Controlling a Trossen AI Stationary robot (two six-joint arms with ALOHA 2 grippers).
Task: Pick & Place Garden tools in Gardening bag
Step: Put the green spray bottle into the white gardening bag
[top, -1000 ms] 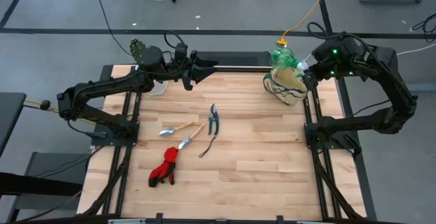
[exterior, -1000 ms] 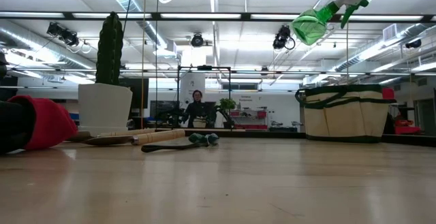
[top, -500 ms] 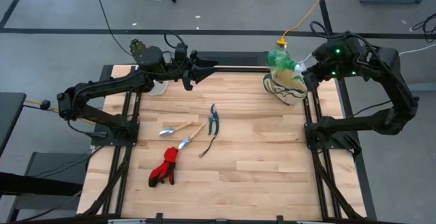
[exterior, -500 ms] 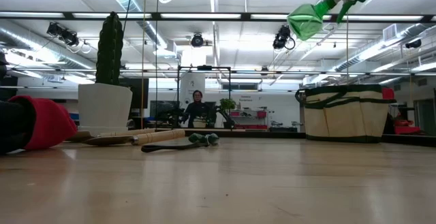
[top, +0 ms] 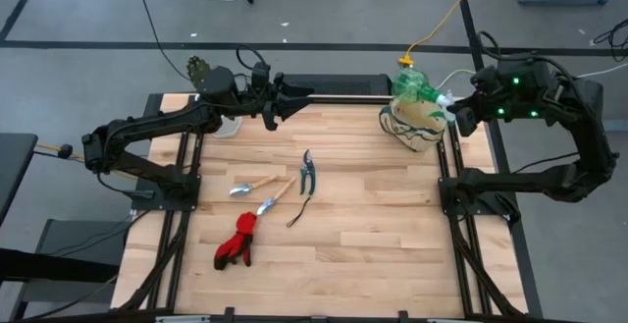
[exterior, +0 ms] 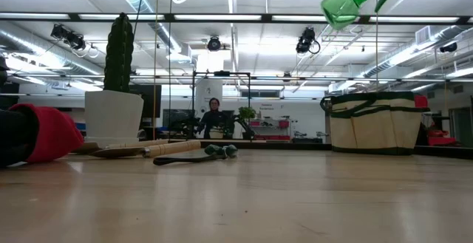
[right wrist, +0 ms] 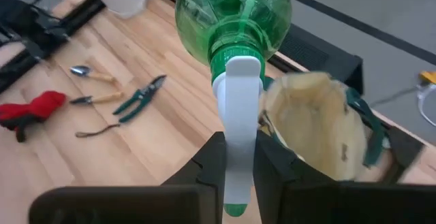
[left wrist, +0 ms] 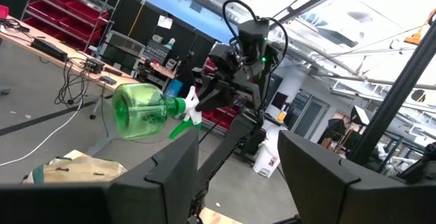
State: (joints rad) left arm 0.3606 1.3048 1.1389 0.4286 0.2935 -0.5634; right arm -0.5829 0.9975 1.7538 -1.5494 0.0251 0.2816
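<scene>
The green sprayer hangs in the air over the beige gardening bag, which stands at the table's far right. My right gripper is shut on the sprayer. My left gripper is open and empty, raised over the far edge near the white pot with cactus. The pruning shears, two wooden-handled tools, the thin dark cord and the red gloves lie flat mid-table. My right gripper pinches the sprayer's white spray head between its two fingers, just behind the green neck. The fingers come slanting down from the table's right side. The green bottle sticks out beyond the fingertips, tilted, lifted clear above the bag's open mouth.
The white pot stands at the far left by my left arm. Black rails run along the table's left and right sides. A person shows far off in the room behind. Bare wood lies at the near right.
My right gripper has drawn back toward the table's right edge and gone up a little with the sprayer. The sprayer now hangs higher over the bag, still tilted with its bottle end away from the fingers.
</scene>
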